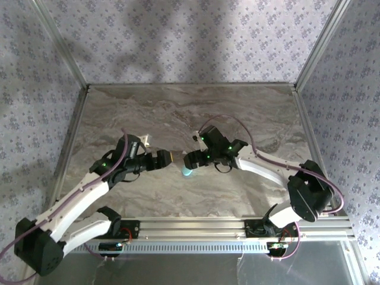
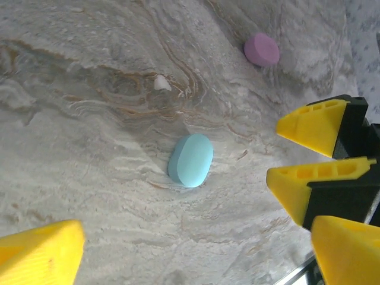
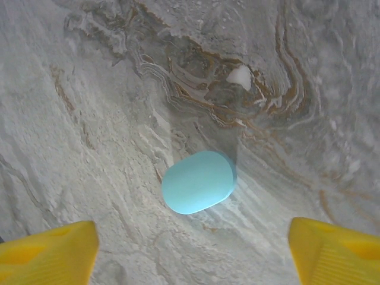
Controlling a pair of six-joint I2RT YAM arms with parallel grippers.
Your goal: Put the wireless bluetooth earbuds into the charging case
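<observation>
A closed light blue oval charging case lies flat on the marble table, also seen from above and under my right wrist. My left gripper hangs open just short of the case, nothing between its yellow fingers. My right gripper is open too, straddling the space near the case without touching it. Its fingers face the left gripper across the case. One tiny pale patch shows in the marble beyond the case, also in the right wrist view.
A closed pink oval case rests farther back on the table. Patterned walls with metal frame posts enclose the table on three sides. The two grippers nearly meet at mid-table.
</observation>
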